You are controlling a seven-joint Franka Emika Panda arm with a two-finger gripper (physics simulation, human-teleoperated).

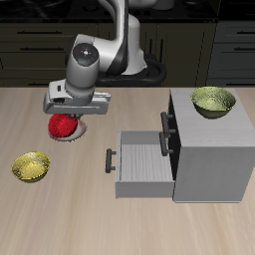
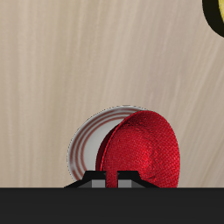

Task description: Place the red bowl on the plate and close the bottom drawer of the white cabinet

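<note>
My gripper (image 1: 68, 114) hangs over the table's back left part, shut on the rim of the red bowl (image 1: 64, 126). In the wrist view the glossy red bowl (image 2: 142, 150) tilts steeply between my fingers (image 2: 112, 180), just above the plate (image 2: 86, 144) and overlapping it. The plate's pale centre and reddish rim show beside the bowl. The white cabinet (image 1: 211, 151) stands to the side. Its bottom drawer (image 1: 145, 159) is pulled far out, with the dark bar handle (image 1: 110, 157) facing the bowl.
One yellow-green bowl (image 1: 212, 100) sits on top of the cabinet. Another yellow-green bowl (image 1: 31, 166) lies on the table nearer the front edge; its edge (image 2: 216, 12) shows in the wrist view. The upper drawer's handle (image 1: 164, 124) sits above the drawer.
</note>
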